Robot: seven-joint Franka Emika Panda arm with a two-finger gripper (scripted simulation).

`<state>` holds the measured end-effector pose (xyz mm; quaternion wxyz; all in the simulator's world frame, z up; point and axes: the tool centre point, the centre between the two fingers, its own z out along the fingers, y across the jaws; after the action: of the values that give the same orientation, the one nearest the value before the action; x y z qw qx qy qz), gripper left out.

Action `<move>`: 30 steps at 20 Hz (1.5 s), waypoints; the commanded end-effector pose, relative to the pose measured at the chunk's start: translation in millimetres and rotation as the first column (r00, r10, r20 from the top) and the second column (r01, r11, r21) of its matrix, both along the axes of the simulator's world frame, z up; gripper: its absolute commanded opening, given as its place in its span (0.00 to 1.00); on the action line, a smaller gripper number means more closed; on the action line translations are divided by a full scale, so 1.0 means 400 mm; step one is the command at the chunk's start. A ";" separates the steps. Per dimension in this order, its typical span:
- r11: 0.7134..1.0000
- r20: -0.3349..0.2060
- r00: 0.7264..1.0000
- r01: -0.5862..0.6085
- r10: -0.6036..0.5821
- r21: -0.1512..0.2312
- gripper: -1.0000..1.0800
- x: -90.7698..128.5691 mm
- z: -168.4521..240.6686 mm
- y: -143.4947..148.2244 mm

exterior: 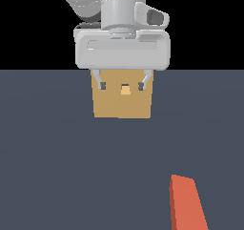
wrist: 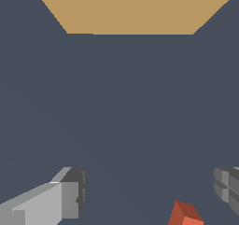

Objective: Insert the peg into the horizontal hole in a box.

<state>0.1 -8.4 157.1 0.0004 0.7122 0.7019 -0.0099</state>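
Observation:
The tan box [exterior: 122, 100] stands on the dark floor in the middle of the exterior view, with its small square hole [exterior: 125, 90] lighter orange inside. My gripper [exterior: 121, 86] hangs in front of the box's upper face, fingers spread wide and empty. The peg [exterior: 187, 203] lies on the floor toward the exterior view's lower right; only its orange-red half shows, the pale half is cut off by the frame. In the wrist view the lower part of the box's front face, both fingers [wrist: 70, 193] and the peg's orange-red tip [wrist: 186, 214] show.
The dark grey-blue floor [exterior: 57, 167] stretches around the box and peg. No other objects show.

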 end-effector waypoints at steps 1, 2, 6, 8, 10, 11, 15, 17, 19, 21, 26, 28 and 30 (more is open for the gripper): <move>1.000 0.000 1.000 0.000 0.000 0.000 0.96 0.000 0.000 0.000; 1.000 0.000 1.000 0.000 0.000 0.000 0.96 0.000 0.000 -0.001; 1.000 0.001 1.000 0.012 -0.012 0.000 0.96 0.009 -0.010 -0.033; 1.000 0.001 1.000 0.024 -0.024 0.000 0.96 0.017 -0.020 -0.064; 0.999 0.002 0.999 0.039 -0.039 0.001 0.96 0.028 -0.032 -0.105; 0.999 0.003 0.999 0.048 -0.048 0.001 0.96 0.033 -0.039 -0.128; 0.996 0.005 0.996 0.088 -0.088 0.002 0.96 0.057 -0.073 -0.236; 0.994 0.006 0.994 0.110 -0.110 0.003 0.96 0.068 -0.091 -0.297; 0.991 0.008 0.991 0.134 -0.134 0.004 0.96 0.079 -0.111 -0.361; 0.987 0.009 0.987 0.158 -0.158 0.006 0.96 0.089 -0.131 -0.427; 0.977 0.011 0.977 0.212 -0.212 0.009 0.96 0.107 -0.176 -0.573; 0.974 0.012 0.974 0.228 -0.228 0.011 0.96 0.111 -0.189 -0.617; 0.970 0.012 0.970 0.241 -0.241 0.012 0.96 0.114 -0.199 -0.652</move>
<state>44.0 -258.6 80.6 0.0004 0.7894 0.6139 -0.0024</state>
